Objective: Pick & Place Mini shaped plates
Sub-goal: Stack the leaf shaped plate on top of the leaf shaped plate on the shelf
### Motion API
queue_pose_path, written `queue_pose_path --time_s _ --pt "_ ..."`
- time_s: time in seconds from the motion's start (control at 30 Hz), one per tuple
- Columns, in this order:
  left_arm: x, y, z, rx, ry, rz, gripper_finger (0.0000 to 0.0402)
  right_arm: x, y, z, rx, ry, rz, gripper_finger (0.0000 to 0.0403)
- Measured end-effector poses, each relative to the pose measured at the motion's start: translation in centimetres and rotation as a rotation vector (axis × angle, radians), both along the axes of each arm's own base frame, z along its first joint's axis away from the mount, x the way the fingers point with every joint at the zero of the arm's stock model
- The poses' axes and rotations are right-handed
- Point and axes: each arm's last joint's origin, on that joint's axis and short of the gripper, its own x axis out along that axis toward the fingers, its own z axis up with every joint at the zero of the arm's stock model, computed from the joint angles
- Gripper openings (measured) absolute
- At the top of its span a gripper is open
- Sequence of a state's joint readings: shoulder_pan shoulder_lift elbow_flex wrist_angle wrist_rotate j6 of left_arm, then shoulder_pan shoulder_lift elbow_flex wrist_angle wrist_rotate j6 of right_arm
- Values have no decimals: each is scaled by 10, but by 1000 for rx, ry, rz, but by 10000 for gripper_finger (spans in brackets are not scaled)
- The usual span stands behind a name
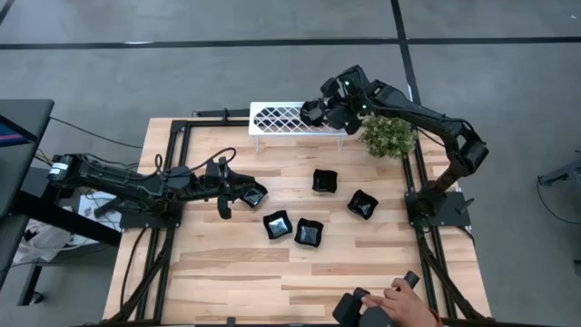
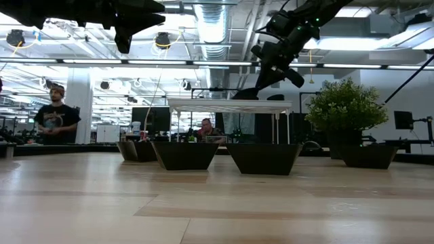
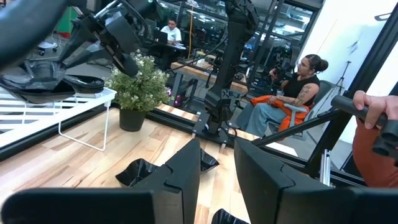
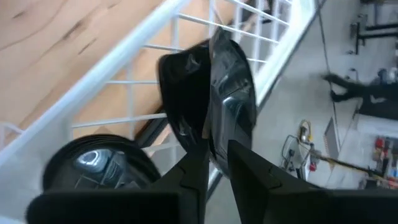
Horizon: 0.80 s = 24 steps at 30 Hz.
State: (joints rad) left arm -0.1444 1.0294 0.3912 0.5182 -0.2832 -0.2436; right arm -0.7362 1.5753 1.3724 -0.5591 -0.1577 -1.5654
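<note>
Gripping a black plate (image 4: 214,93) over the rack (image 4: 124,93); right pincer (image 4: 216,152).

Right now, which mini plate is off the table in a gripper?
The plate pinched in the right gripper above the white rack. Another dish already sits on the rack; the rest lie on the table.

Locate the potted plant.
In the high view the potted plant stands at the table's far right edge, just right of the white rack, beneath the right arm.
</note>
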Motion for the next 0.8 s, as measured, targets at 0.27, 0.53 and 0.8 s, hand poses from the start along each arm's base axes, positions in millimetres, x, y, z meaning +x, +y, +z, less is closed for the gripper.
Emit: queue_pose_path --time_s 0.27,0.53,0.8 --pt "0 0 0 0 0 0 102 1 -1 1 3 -25 -22 24" --pt "0 0 0 0 0 0 102 -4 1 -3 34 38 -15 2" --pt "0 0 0 0 0 0 102 -3 0 -3 18 35 3 1"
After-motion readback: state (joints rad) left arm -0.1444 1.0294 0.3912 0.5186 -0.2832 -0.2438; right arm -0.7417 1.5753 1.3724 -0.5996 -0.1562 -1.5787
